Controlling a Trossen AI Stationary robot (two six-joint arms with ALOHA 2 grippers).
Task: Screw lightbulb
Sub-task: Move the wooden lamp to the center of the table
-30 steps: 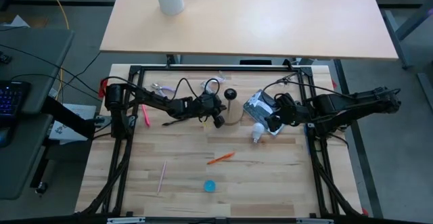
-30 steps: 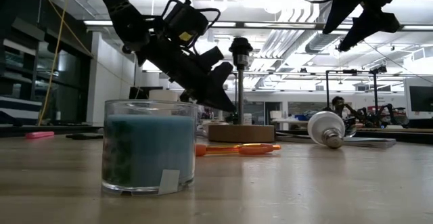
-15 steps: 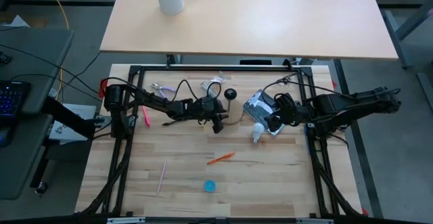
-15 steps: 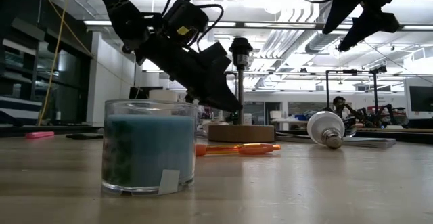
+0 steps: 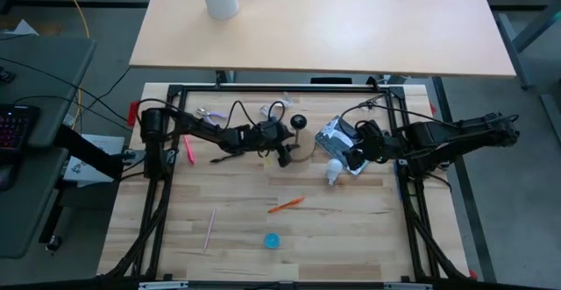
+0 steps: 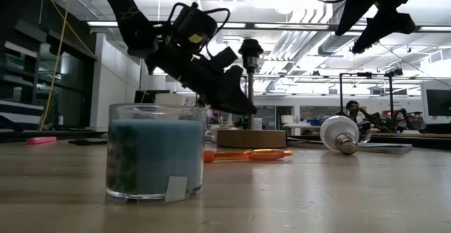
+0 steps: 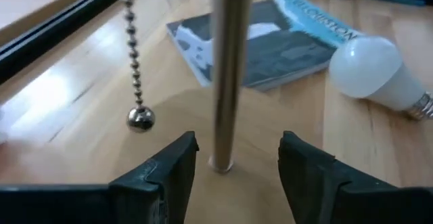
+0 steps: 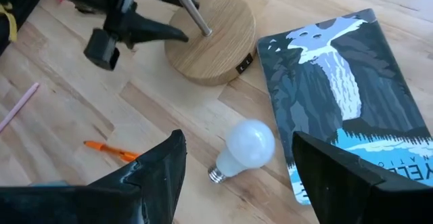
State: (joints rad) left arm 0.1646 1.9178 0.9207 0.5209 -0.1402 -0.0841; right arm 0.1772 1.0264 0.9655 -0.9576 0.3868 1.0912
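While lightbulb [image 8: 247, 148] lies loose, left gripper [image 7: 230, 173] spread astride lamp rod [image 7: 229, 68], right gripper [image 8: 233, 166] released.

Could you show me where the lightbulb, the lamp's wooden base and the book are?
lightbulb [image 8: 249, 145]: right wrist view, on its white globe.
wooden base [image 8: 220, 41]: right wrist view, on its flat round top.
book [image 8: 338, 95]: right wrist view, on its waterfall cover.

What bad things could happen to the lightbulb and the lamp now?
The lightbulb lies loose on its side on the table, so a nudge might roll it. The right gripper, open above it, could pinch the glass badly. The left gripper straddles the lamp pole without holding it; a bump might tip the lamp.
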